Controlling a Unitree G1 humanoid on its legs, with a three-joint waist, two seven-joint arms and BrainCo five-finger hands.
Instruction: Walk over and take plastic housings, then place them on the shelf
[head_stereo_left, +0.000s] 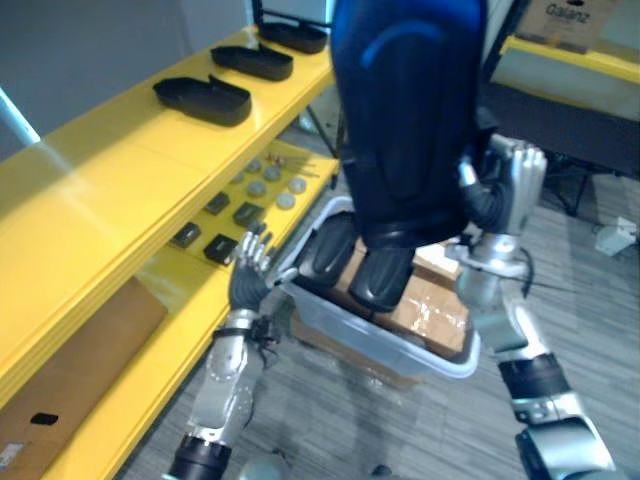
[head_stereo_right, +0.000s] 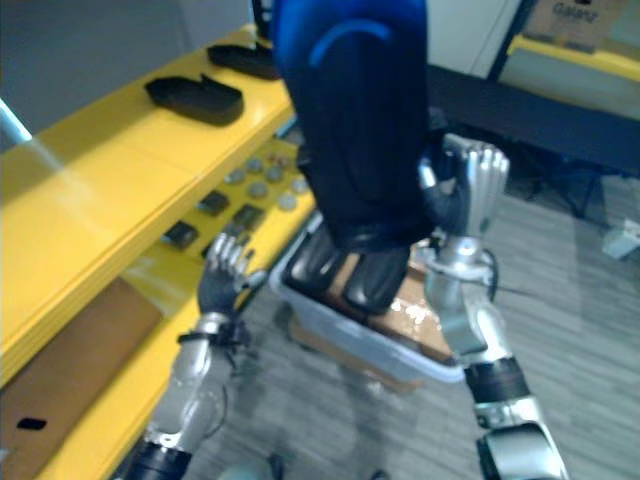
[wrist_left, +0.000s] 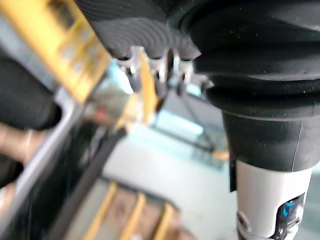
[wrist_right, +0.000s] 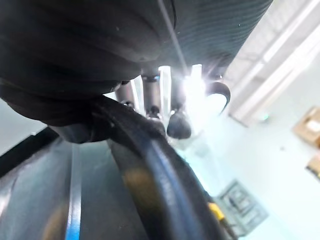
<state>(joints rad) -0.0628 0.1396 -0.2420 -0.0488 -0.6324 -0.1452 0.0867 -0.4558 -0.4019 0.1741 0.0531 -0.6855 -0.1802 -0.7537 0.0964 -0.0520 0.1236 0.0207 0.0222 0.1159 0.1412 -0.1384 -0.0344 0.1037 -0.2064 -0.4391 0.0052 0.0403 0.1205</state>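
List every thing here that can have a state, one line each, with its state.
Held housing: lifted, gripped at its edge.
Right hand: shut on the held housing.
Left hand: open, beside the bin.
Bin: open-topped, with housings inside.
Shelf housings: three lying flat on the top shelf.

**Housing blocks our view**

The raised plastic housing (head_stereo_left: 410, 120) runs off the top edge and hides the far edge of the clear bin (head_stereo_left: 445, 365). We can't identify the small parts (head_stereo_left: 257, 187) on the lower shelf (head_stereo_left: 165, 345): too tiny.
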